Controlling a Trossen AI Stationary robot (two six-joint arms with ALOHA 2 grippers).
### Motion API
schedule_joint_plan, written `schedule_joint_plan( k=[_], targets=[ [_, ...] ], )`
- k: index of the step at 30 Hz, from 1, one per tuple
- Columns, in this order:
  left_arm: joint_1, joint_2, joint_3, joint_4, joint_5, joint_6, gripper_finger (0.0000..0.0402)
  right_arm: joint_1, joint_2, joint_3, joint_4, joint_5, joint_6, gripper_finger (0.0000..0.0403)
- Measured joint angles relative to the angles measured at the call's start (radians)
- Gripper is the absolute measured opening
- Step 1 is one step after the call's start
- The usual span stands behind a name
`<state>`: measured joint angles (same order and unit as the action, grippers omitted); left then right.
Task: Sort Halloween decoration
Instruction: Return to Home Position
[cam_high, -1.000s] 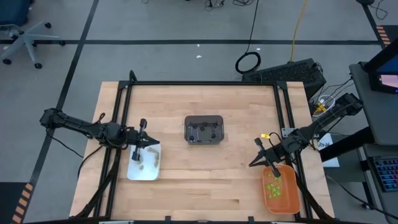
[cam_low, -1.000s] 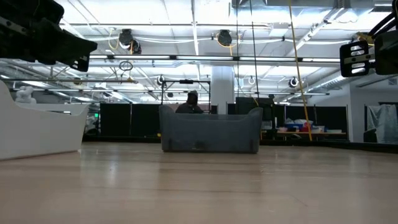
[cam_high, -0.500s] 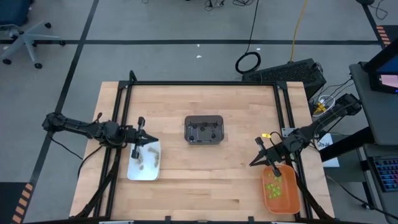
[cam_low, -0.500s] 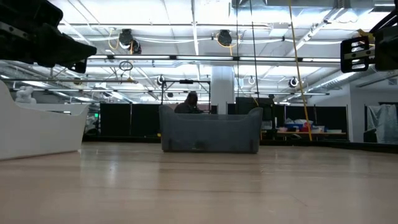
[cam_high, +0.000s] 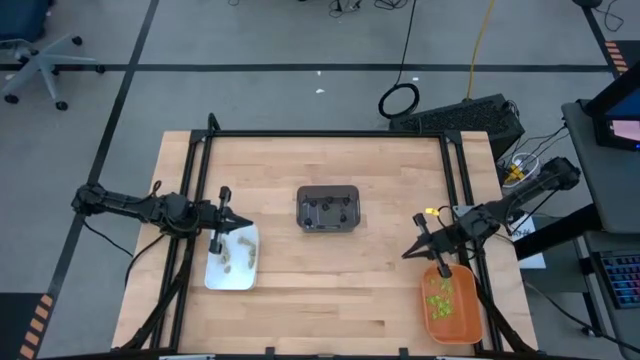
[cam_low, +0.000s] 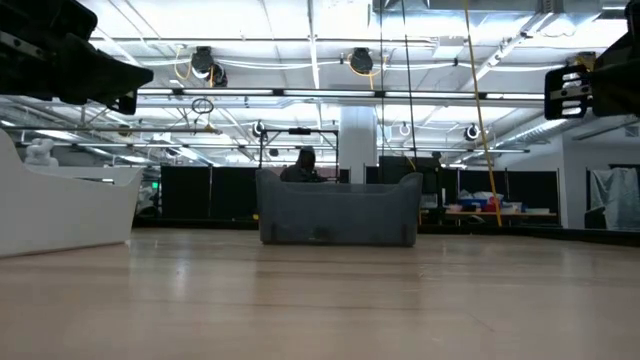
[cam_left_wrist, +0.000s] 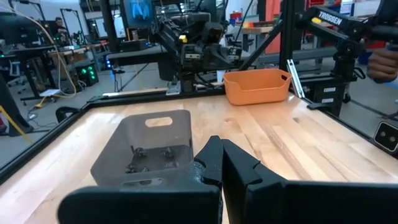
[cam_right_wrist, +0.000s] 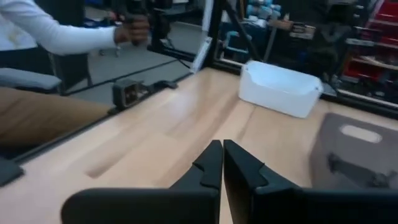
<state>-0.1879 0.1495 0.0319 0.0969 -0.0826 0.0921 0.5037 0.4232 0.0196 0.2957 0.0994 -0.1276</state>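
Note:
The Halloween decoration lies sorted in three trays. Pale tan trinkets (cam_high: 231, 257) are in the white tray (cam_high: 214, 278), dark ones (cam_high: 327, 211) in the dark grey tray (cam_high: 328, 191), and lime-green ones (cam_high: 438, 298) in the orange tray (cam_high: 462, 322). My left gripper (cam_high: 249, 228) hangs shut and level over the white tray's far end, holding nothing; the left wrist view shows it (cam_left_wrist: 219, 147) pointing toward the grey tray (cam_left_wrist: 149, 143). My right gripper (cam_high: 405, 254) is shut and holds nothing, above bare wood just left of the orange tray's far end.
A black frame (cam_high: 330, 134) runs along the table's far, left and right edges. Bare wood lies between the trays and along the near edge. In the right wrist view a person's white sleeve (cam_right_wrist: 53, 34) and hand show beyond the table's edge.

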Motion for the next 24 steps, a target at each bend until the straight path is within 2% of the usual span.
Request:
schedule_joint_plan(
  k=[8,14,24],
  targets=[
    [0.000,-0.072,0.000,-0.044,0.000,0.000,0.0000,-0.088,-0.175,-0.001,-0.155,-0.002,-0.026,0.0000],
    [0.000,-0.116,0.000,-0.104,-0.001,-0.016,0.0000,-0.154,-0.291,-0.002,-0.207,-0.076,-0.046,0.0000],
    [0.002,-0.149,0.000,-0.119,0.003,-0.007,0.0000,-0.226,-0.335,-0.004,-0.230,-0.105,-0.072,0.0000]
  ],
)
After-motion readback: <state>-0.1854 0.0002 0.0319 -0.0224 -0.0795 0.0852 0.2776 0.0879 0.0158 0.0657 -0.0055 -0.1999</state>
